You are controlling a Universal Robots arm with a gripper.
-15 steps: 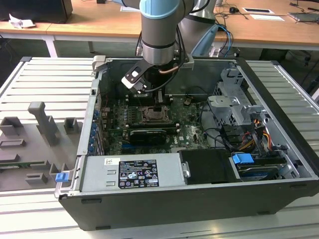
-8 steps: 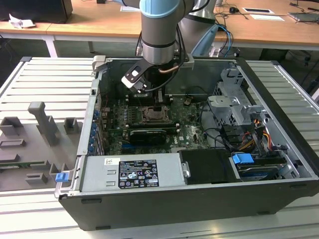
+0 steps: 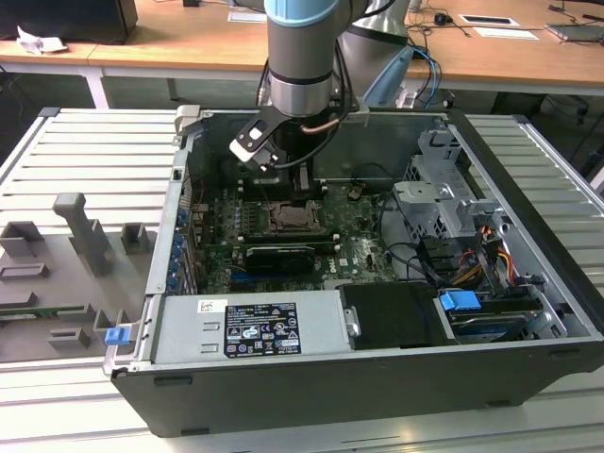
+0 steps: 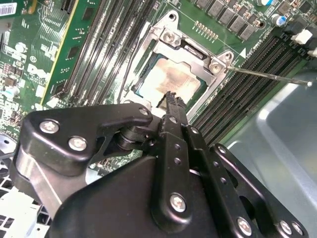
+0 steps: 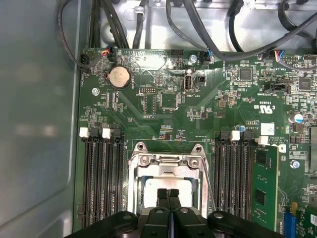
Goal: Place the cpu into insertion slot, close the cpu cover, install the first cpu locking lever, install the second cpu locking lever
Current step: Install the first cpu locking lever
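Second wrist view: claw (image 4: 173, 97) closed, jaws pressed together, holding nothing, just above the cpu (image 4: 168, 79). Cpu lies seated in the insertion slot (image 4: 140, 90); cpu cover (image 4: 198, 60) lies flat over it, chip showing through its window.

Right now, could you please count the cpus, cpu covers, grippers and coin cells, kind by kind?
cpu: 1
cpu cover: 1
gripper: 1
coin cell: 1
Total: 4

Silver-grey arm (image 3: 300, 90), pale blue joint cap (image 3: 307, 9), black fingers (image 5: 162, 197), silver screws (image 4: 178, 202)
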